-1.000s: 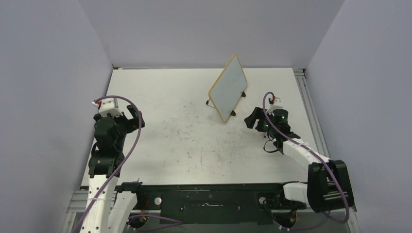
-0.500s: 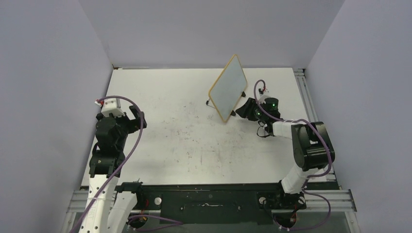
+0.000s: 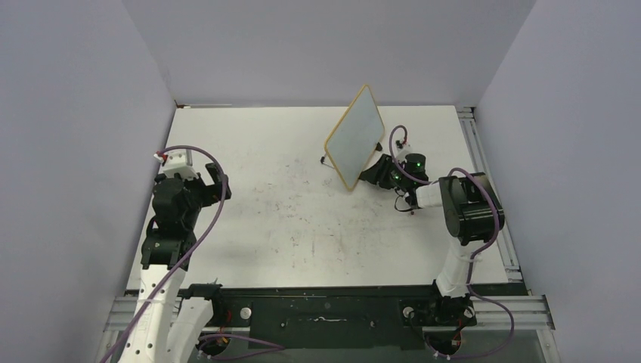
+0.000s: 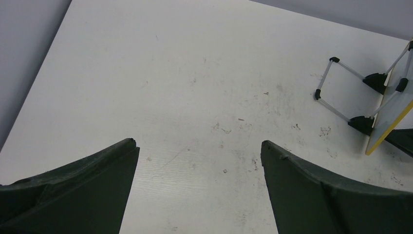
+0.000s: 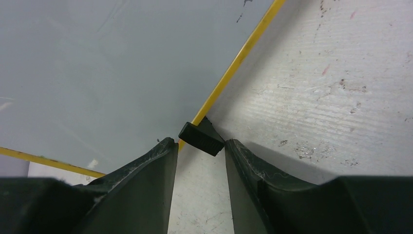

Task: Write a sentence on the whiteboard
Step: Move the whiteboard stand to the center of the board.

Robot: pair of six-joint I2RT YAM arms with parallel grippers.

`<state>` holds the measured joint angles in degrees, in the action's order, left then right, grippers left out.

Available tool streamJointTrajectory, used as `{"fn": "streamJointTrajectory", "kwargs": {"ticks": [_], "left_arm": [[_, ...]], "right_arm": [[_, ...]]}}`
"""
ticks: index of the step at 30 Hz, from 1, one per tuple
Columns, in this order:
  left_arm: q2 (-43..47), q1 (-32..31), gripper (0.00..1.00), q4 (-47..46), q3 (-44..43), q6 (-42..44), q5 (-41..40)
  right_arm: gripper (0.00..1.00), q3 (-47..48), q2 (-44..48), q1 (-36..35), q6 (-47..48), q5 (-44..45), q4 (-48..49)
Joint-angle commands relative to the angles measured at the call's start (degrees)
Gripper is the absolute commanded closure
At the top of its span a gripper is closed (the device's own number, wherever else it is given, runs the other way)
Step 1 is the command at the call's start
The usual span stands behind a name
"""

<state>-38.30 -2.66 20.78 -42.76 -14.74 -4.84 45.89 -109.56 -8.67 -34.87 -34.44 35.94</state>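
Whiteboard (image 3: pixel 355 136): upper centre-right, propped tilted on tabletop (image 3: pixel 264 227), glossy grey-white face, yellow frame | right tool (image 5: pixel 197 142): narrowed around black foot (image 5: pixel 200 136), grip unclear | left tool (image 4: pixel 197 146): spread wide

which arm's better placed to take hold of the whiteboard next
Right. The right gripper sits at a lower corner of the whiteboard, straddling its black foot; the left gripper hangs open far across the table.

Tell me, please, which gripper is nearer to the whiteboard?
The right. The right gripper sits at the whiteboard's lower corner, fingertips flanking its black foot; the left gripper hangs well away over the table's left side, jaws wide open.
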Motion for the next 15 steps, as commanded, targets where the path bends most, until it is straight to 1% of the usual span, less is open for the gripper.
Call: {"fn": "streamJointTrajectory", "kwargs": {"ticks": [1,15], "left_arm": [[-0.2,-0.24,0.04,-2.42,-0.91,0.54,1.41],[-0.75,-0.24,0.04,-2.37,-1.0,0.52,1.81]], "right_arm": [[0.58,2.33,-0.35,-0.21,-0.67,-1.73,6.94],[0.57,4.21,-3.49,-1.13,-0.2,-3.04,6.97]]}}
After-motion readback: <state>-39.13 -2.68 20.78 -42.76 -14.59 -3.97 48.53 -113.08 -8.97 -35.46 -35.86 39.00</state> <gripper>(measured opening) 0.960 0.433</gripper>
